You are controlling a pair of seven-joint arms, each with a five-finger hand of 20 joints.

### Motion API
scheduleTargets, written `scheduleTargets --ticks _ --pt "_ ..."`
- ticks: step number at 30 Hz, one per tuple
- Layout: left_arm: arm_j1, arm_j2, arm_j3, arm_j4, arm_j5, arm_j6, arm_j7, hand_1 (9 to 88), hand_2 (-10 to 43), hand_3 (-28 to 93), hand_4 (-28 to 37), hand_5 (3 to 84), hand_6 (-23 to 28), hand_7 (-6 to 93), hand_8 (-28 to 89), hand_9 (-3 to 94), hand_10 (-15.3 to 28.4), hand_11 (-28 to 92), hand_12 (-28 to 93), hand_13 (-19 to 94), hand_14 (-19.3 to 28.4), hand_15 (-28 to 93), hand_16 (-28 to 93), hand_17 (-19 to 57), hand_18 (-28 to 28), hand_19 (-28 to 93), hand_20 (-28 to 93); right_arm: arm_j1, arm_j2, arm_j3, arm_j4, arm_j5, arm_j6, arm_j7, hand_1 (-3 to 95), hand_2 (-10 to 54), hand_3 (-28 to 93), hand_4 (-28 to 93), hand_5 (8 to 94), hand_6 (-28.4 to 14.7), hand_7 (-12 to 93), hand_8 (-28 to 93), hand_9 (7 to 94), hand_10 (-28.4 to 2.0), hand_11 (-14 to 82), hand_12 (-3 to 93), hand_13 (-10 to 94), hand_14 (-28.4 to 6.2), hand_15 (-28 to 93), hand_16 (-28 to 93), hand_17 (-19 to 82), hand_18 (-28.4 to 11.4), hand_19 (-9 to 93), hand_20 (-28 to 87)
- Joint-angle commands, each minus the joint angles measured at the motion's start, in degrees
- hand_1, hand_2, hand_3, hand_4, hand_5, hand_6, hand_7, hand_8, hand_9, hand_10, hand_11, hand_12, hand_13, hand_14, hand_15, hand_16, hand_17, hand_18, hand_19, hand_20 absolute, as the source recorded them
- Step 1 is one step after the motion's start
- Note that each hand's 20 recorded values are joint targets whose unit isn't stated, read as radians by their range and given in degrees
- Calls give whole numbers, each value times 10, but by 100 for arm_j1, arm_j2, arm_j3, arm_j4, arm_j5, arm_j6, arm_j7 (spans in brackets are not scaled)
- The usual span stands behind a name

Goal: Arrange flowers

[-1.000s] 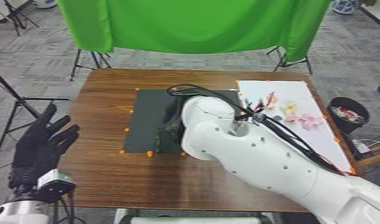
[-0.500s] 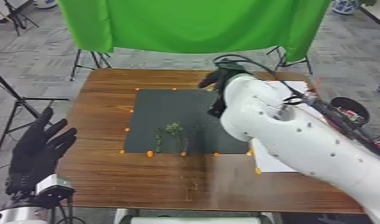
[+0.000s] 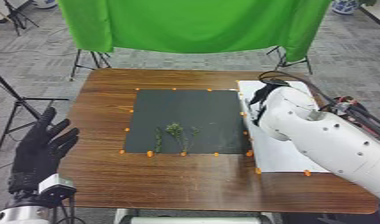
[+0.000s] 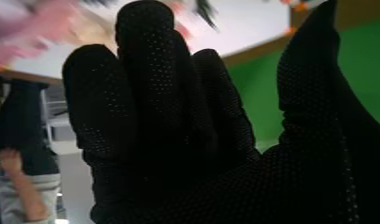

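On your right hand, the fingers are extended and released, closed on nothing, with the thumb standing apart from them. Just past those fingertips, you have pink flowers and a paler flower against the white sheet, with a dark green leaf tip near them. In the head view, that hand is over the sheet's far part, next to the dark mat. On the mat's near part, toward you, lie three green sprigs: a bushy one between a narrow one and a thin one. Farther left, your left hand is at the side of the brown table, its fingers loosely straight and spread. A green cloth hangs beyond the table.
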Motion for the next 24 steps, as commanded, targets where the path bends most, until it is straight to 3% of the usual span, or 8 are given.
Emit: scheduleTargets --ticks 1,3,4,7,9,12,21,24 --pt "-72 10 14 24 45 -56 -114 302 68 635 -208 308 59 87 -79 268 171 234 114 180 252 520 -107 -91 261 486 46 -96 -71 -93 121 38 16 19 366 -40 694 -205 576 -105 129 -77 700 -223 169 142 790 -135 484 103 665 -69 932 -283" --pt "-131 17 69 38 46 -65 -126 302 69 635 -207 308 59 87 -79 268 171 234 114 180 252 520 -107 -91 261 486 46 -59 -138 -146 190 55 -22 24 367 -39 693 -205 576 -105 131 -78 702 -222 170 142 793 -133 484 102 668 -66 932 -282" --pt "-198 -223 27 37 271 -170 -379 302 69 635 -207 308 59 87 -79 268 170 235 114 180 252 520 -107 -91 261 486 46 -32 -159 -187 220 33 -44 27 367 -39 693 -206 576 -105 132 -78 702 -222 171 142 795 -132 484 102 669 -66 932 -282" --pt "-271 -169 70 59 261 -169 -386 303 69 635 -207 308 59 87 -79 268 170 235 114 180 253 520 -108 -91 261 486 46 33 -190 -293 323 8 -57 29 366 -39 695 -205 578 -105 131 -79 703 -221 171 142 798 -131 485 103 670 -64 932 -282" --pt "-220 53 101 59 48 -90 -154 303 69 634 -207 307 58 88 -79 267 170 235 114 180 252 520 -108 -91 261 486 46 -9 -253 -215 372 54 -158 -2 366 -39 695 -206 578 -105 132 -79 703 -221 171 142 800 -130 485 103 670 -64 932 -282" --pt "-298 -98 72 71 199 -154 -359 304 69 633 -207 307 58 88 -79 268 170 235 114 180 252 520 -108 -91 261 487 46 11 -299 -313 434 -13 -178 -13 365 -39 694 -208 575 -105 130 -79 703 -221 171 142 800 -130 486 105 671 -63 932 -282" --pt "-334 -131 90 84 179 -167 -405 303 69 634 -206 307 58 89 -80 267 170 236 113 181 252 521 -108 -91 262 487 45 -86 -393 -542 577 -27 -360 67 366 -43 691 -208 574 -105 130 -80 697 -223 169 143 796 -131 489 107 670 -63 932 -282" --pt "-366 -280 33 93 347 -262 -594 303 69 635 -206 306 58 90 -81 267 170 236 113 180 252 521 -108 -91 261 487 45 -151 -403 -626 626 -111 -354 83 368 -45 690 -208 576 -106 130 -79 698 -222 170 143 795 -129 491 107 669 -63 932 -282"
